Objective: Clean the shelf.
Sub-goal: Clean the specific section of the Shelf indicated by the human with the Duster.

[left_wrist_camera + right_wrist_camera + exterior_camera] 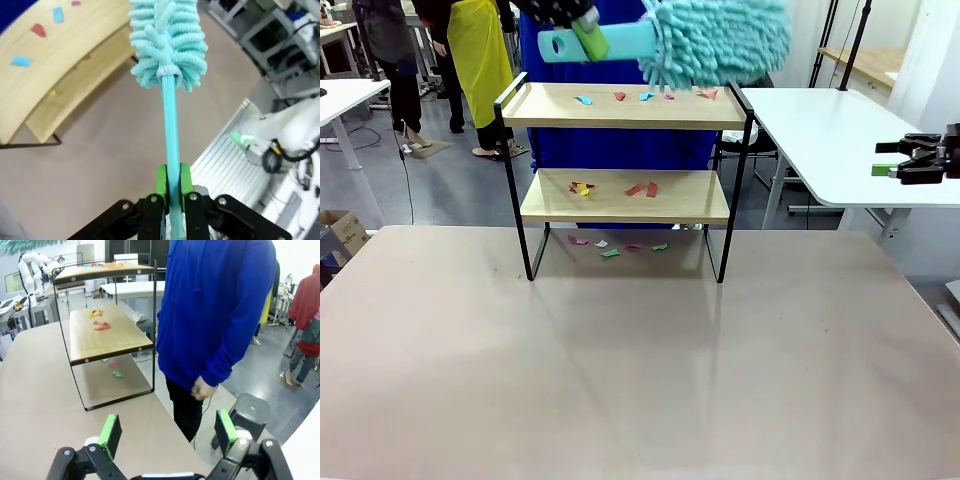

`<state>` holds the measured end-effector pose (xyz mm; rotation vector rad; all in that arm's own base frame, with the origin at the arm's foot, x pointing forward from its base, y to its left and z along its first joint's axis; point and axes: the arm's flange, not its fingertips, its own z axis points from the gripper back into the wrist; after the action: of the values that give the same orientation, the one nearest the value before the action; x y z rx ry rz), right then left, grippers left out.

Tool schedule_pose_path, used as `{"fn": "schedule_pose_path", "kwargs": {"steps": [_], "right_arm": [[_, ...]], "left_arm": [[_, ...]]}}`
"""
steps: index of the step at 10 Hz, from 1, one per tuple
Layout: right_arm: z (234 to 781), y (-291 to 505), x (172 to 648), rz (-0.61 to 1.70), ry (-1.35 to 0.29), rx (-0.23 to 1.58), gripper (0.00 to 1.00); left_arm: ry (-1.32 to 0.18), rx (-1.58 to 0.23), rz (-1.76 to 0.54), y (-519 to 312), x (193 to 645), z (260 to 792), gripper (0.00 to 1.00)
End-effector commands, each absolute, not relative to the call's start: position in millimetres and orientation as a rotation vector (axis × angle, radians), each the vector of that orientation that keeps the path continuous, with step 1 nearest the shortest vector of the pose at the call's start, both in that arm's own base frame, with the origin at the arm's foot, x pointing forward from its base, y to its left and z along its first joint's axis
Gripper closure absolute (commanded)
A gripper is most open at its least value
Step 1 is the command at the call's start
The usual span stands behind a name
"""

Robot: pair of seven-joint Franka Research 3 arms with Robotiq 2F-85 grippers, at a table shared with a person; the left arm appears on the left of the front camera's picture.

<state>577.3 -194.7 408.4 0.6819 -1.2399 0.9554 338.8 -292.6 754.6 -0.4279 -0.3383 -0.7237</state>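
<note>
In the front view the shelf [620, 122] stands at upper centre, on the far part of the table [640, 360], with a person [620, 150] directly behind it. Scraps [645, 96] lie in three places: on the top board [545, 103], on the lower board [690, 195], and on the table beneath, between the legs. The duster [715, 40] hangs at the top of the frame, above the top board's right half, its handle running left to the left gripper [588, 40]. The right gripper [885, 158] sits at the right edge, by a second table [820, 130] — well apart from the shelf.
</note>
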Motion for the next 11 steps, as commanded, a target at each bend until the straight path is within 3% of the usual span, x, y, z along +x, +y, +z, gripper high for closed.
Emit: {"fn": "schedule_pose_path", "kwargs": {"steps": [1,3,5,8,11], "right_arm": [[411,-193,577,0.958,-1.243,0.682,0.0],[411,-193,577,0.958,-1.243,0.682,0.0],[411,-193,577,0.958,-1.243,0.682,0.0],[411,-193,577,0.958,-1.243,0.682,0.0],[411,-193,577,0.958,-1.243,0.682,0.0]], "left_arm": [[-0.362,-0.431,-0.712,-281,337,761,0.87],[-0.331,-0.429,-0.725,-294,341,752,0.87],[-0.416,-0.502,-0.659,-336,317,754,0.87],[-0.459,-0.405,-0.382,-402,337,760,0.87],[-0.474,-0.379,-0.269,-450,353,750,0.87]]}}
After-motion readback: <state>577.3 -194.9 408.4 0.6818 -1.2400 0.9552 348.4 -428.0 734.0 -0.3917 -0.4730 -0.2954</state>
